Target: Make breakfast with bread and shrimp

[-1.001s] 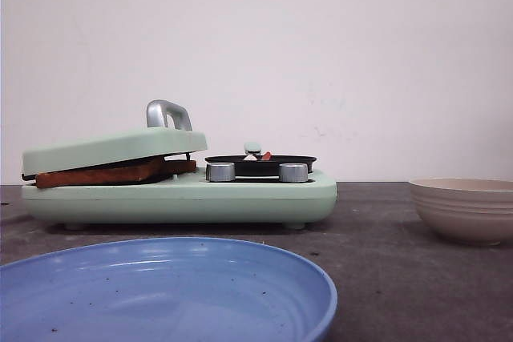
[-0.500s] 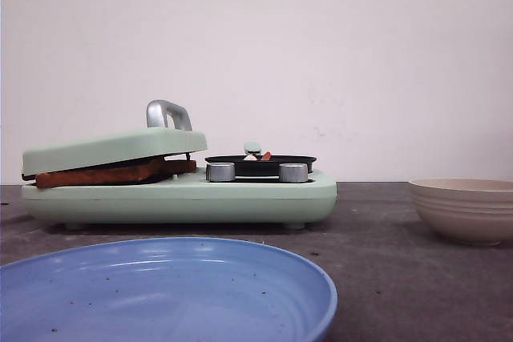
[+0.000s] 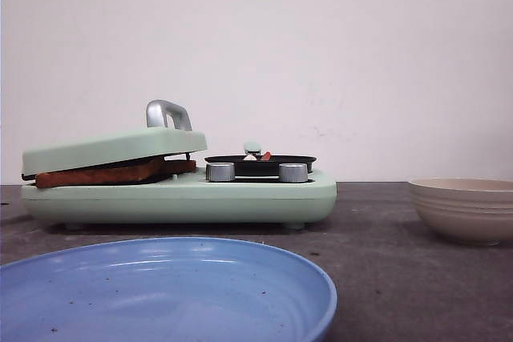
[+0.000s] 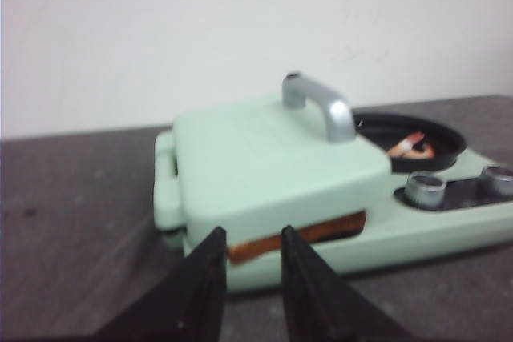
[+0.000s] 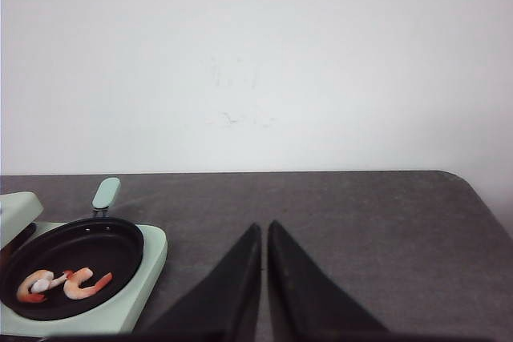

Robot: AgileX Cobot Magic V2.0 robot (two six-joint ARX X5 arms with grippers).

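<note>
Nothing has moved since the earlier frame. Left gripper [image 4: 250,255] slightly apart, right gripper [image 5: 263,234] together, both empty. Toasted brown bread slices [image 3: 112,172] sit under the mint-green press lid [image 3: 112,148]; orange-white shrimp [image 5: 64,283] lie in the black round pan [image 5: 120,250]. Risk: prolonged heating burns the bread.

From the front, my arms are out of sight entirely. The bread [image 3: 112,172] shows only as a brown crust edge under the green lid [image 3: 112,148]; its faces are hidden. The shrimp [image 3: 258,155] peek as tiny specks over the black pan's [image 3: 260,162] rim, too small to count there. The blue plate [image 3: 168,290] is cut off by the lower and left edges, the beige bowl [image 3: 465,210] by the right edge. My left wrist view is soft and blurred; the right end of the cooker [image 4: 449,230] runs past its edge.
</note>
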